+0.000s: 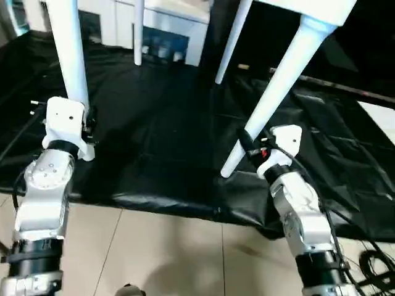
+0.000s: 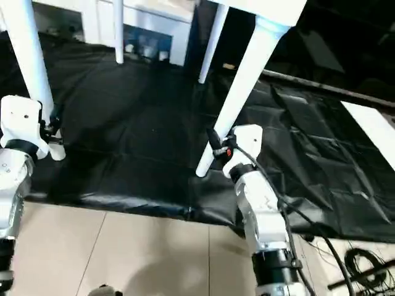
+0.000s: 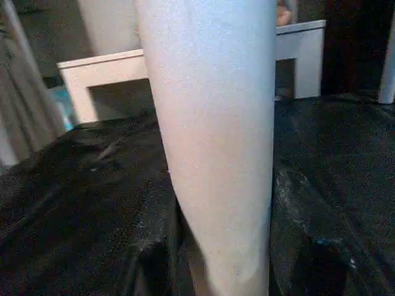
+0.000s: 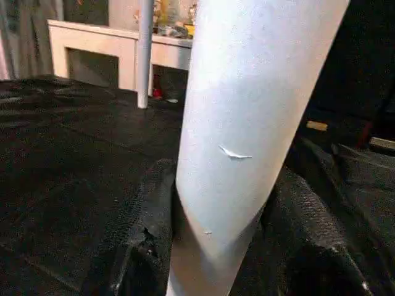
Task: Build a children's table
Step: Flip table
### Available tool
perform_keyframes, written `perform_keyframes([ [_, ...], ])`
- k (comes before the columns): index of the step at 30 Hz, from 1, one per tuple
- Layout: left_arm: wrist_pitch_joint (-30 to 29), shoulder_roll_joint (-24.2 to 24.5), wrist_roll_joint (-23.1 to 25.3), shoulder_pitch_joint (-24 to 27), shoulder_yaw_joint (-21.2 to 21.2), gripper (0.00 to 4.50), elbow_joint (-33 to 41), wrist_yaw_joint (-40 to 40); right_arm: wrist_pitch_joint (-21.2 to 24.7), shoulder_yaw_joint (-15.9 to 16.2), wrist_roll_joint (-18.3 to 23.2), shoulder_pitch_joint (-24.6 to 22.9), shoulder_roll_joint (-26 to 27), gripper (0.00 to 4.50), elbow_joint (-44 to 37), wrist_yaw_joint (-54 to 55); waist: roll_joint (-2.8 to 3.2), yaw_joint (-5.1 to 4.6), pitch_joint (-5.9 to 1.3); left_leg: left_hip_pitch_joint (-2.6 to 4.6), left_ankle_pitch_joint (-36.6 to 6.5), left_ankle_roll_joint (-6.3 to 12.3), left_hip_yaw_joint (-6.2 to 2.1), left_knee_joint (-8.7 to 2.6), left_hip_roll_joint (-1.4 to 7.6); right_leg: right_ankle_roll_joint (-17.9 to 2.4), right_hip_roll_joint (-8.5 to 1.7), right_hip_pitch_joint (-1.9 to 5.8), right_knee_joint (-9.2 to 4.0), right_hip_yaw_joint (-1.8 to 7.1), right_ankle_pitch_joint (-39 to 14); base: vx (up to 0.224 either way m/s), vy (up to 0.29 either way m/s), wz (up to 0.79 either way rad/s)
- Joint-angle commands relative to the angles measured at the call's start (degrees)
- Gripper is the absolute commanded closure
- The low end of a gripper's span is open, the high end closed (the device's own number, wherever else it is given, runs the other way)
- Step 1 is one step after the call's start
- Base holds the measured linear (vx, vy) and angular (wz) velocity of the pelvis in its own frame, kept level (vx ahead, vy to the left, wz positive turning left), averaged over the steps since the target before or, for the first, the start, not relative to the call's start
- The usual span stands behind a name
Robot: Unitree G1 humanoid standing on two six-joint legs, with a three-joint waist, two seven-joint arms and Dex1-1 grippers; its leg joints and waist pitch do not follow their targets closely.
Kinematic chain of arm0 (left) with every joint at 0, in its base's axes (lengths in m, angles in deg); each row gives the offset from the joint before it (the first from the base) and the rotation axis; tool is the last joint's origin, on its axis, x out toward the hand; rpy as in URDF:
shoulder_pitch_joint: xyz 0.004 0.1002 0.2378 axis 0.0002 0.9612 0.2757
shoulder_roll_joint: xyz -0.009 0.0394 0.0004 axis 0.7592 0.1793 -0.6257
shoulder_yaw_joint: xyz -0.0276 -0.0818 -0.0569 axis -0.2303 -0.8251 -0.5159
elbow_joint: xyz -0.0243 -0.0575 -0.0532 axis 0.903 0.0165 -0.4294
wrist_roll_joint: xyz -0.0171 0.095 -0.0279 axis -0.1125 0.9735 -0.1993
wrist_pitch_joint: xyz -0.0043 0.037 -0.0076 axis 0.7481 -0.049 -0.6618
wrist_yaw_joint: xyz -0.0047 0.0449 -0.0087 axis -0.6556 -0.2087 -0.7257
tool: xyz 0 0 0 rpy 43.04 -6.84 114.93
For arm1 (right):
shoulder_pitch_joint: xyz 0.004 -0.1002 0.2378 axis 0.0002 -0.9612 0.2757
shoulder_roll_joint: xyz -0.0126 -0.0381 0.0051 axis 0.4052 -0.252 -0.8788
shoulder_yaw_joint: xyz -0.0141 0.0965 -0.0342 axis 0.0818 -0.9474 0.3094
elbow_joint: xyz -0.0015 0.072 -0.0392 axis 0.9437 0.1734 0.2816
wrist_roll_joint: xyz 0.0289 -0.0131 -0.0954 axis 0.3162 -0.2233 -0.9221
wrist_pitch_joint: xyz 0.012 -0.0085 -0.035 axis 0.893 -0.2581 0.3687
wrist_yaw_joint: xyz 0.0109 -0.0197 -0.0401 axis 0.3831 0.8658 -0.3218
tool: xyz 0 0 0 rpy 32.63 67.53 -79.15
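the children's table (image 1: 321, 9) stands on its four legs over a black floor sheet (image 1: 166, 148), its tabletop cut off by the upper edge of the head views. the left gripper (image 1: 83, 120) pinches the near left leg (image 1: 69, 49) low down, and the right gripper (image 2: 216, 148) pinches the near right leg (image 2: 244, 80) just above its foot, black fingers (image 4: 142, 234) pressed against the tube on both sides. the right leg slants inward from its corner socket (image 2: 271, 26); judged from that lean, an uneven pull by either arm could work it loose or tip the table toward the white cabinet (image 1: 166, 31) just behind the far legs (image 1: 139, 31). the crinkled sheet could also snag a foot. open room lies toward the tiled floor (image 1: 160, 246) at the sheet's near edge; cables (image 2: 364, 259) lie by the right arm.
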Motion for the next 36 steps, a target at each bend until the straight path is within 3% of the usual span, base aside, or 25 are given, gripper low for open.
perform_keyframes([
  [1, -1.33, -0.63, 0.91, 1.38, 4.70, 2.15, -2.63, 4.35, -1.56, 1.44, -2.78, 1.84, -1.28, 2.23, 2.79, -1.09, 2.54, -1.15, -2.88, 3.01, -36.63, -9.76, -4.10, -6.08, 4.48, -4.35, -6.25, -0.86, -5.80, 3.72, -27.41, 0.000, 0.000, 0.00],
  [8, 3.08, 1.73, -0.97, 2.95, 0.73, 1.48, -3.34, 3.40, -1.27, -0.33, -0.64, 1.88, -0.34, 1.72, 3.68, -0.04, 2.89, -1.51, -2.91, 2.62, -35.10, -8.57, -4.16, -6.06, 4.47, -4.88, -6.57, -0.82, -5.95, 3.91, -27.74, 0.000, 0.000, 0.00],
  [11, 5.91, 0.51, -5.40, 5.39, -3.38, 1.35, -2.60, 4.37, -1.27, -0.12, 0.36, -1.08, -0.22, 1.45, 1.88, -0.89, 3.03, -1.50, -2.98, 2.73, -35.18, -8.67, -4.05, -6.17, 4.49, -5.65, -6.41, -0.89, -5.66, 3.99, -25.01, 0.000, 0.000, 0.00],
  [14, 9.09, -1.50, -9.45, 8.30, -6.75, 1.26, -1.81, 5.27, -2.00, -0.79, 0.86, -3.69, 0.02, 1.35, 1.38, -0.64, 3.08, -1.37, -3.07, 2.27, -33.26, -7.97, -3.81, -6.27, 4.52, -6.68, -6.51, -0.53, -5.44, 4.21, -21.67, 0.000, 0.000, 0.00],
  [15, 10.99, -3.61, -12.72, 11.01, -9.09, 0.96, -0.98, 5.63, -3.41, -1.26, 1.46, -5.65, 0.25, 1.15, 0.49, -0.97, 3.52, -1.13, -3.13, 2.18, -32.05, -7.59, -3.67, -6.25, 4.52, -7.15, -6.62, -0.51, -5.37, 4.39, -20.23, 0.000, 0.000, 0.00],
  [16, 11.30, -4.48, -14.03, 12.49, -9.76, 0.95, -0.58, 6.15, -4.18, -1.45, 1.86, -6.60, 0.32, 1.15, -0.03, -1.33, 3.33, -1.01, -3.08, 1.96, -31.14, -7.23, -3.59, -6.31, 4.63, -7.31, -6.66, -0.29, -5.43, 4.40, -19.72, 0.000, 0.000, 0.00],
  [18, 12.18, -6.03, -15.94, 15.40, -10.21, 0.90, 0.13, 7.04, -5.34, -1.36, 1.70, -8.43, -0.12, 1.15, -0.68, -1.96, 3.22, -0.79, -3.08, 2.24, -30.03, -6.45, -3.25, -6.10, 4.55, -7.42, -6.48, -0.45, -5.51, 4.58, -19.11, 0.000, 0.000, 0.00],
  [19, 12.35, -7.89, -17.64, 18.63, -9.80, 0.79, 2.08, 7.73, -6.72, -1.21, 1.42, -10.59, -0.80, 1.15, -1.66, -2.55, 3.84, -0.65, -3.00, 2.16, -29.57, -6.28, -3.24, -6.25, 4.58, -7.42, -6.37, -0.34, -5.55, 4.61, -18.56, 0.000, 0.000, 0.00],
  [21, 12.23, -9.24, -18.77, 20.98, -9.24, 0.64, 3.92, 8.11, -7.53, -1.09, 1.32, -12.26, -1.32, 1.15, -2.70, -2.97, 3.37, -0.35, -3.04, 2.24, -28.11, -5.80, -3.00, -6.25, 4.71, -7.42, -6.10, -0.22, -5.43, 4.62, -16.90, 0.000, 0.000, 0.00],
  [23, 10.31, -11.04, -18.39, 25.84, -5.19, 0.64, 10.89, 7.54, -3.06, -1.39, 3.24, -16.60, -1.82, 1.15, -9.19, -3.30, 3.13, 0.21, -2.97, 1.77, -26.01, -4.92, -2.92, -6.38, 5.03, -7.63, -6.37, 0.44, -5.25, 4.82, -14.73, 0.026, -0.012, 0.01],
  [24, 8.91, -11.63, -17.71, 26.92, -3.82, 0.64, 12.99, 6.80, -1.13, -1.38, 3.38, -17.77, -1.98, 1.15, -11.44, -2.83, 3.05, 0.48, -2.89, 1.99, -25.65, -4.38, -2.77, -6.42, 5.05, -7.34, -6.01, 0.24, -5.22, 4.78, -14.72, 0.052, -0.025, 0.02],
  [25, 8.10, -12.02, -17.29, 27.53, -3.14, 0.64, 14.08, 6.38, -0.11, -1.29, 3.30, -18.48, -2.06, 1.15, -12.71, -2.43, 3.10, 0.59, -2.78, 2.45, -26.44, -4.25, -2.58, -6.34, 4.87, -7.22, -5.76, -0.08, -5.41, 4.77, -16.01, 0.000, 0.000, 0.00],
  [28, 6.59, -12.28, -14.24, 27.74, -0.79, 0.64, 15.98, 4.72, 2.08, -0.74, 3.03, -19.96, -2.47, 1.15, -16.43, -1.80, 2.96, 0.45, -2.40, 2.03, -26.64, -4.47, -2.94, -6.49, 4.72, -4.79, -6.00, 0.19, -6.12, 4.62, -22.38, 0.000, 0.000, 0.00],
  [30, 6.64, -12.32, -13.83, 27.78, -0.40, 0.64, 16.34, 4.58, 2.70, -0.74, 3.21, -20.26, -2.41, 1.15, -17.34, -1.55, 2.88, 0.24, -2.16, 2.17, -27.68, -4.79, -3.13, -6.39, 4.51, -2.92, -6.08, 0.00, -6.66, 4.47, -27.36, 0.000, 0.000, 0.00],
  [32, 9.25, -12.50, -12.00, 27.87, -0.08, 0.64, 16.93, 4.24, 2.94, -0.38, 3.31, -20.62, -2.65, 1.15, -18.46, -1.67, 2.87, -0.03, -2.18, 1.98, -28.63, -5.16, -3.59, -6.33, 4.39, -0.99, -6.37, 0.27, -7.27, 4.22, -32.47, 0.000, 0.000, 0.00],
  [36, 11.02, -11.85, -8.70, 28.65, 0.82, 0.64, 18.93, 3.02, 5.79, 0.47, 5.25, -21.77, -3.10, 1.15, -20.04, -3.35, 3.01, -0.34, -2.28, 2.02, -29.26, -5.31, -3.90, -6.47, 4.50, -0.79, -6.17, 0.31, -7.27, 4.02, -31.75, 0.000, 0.000, 0.00],
])
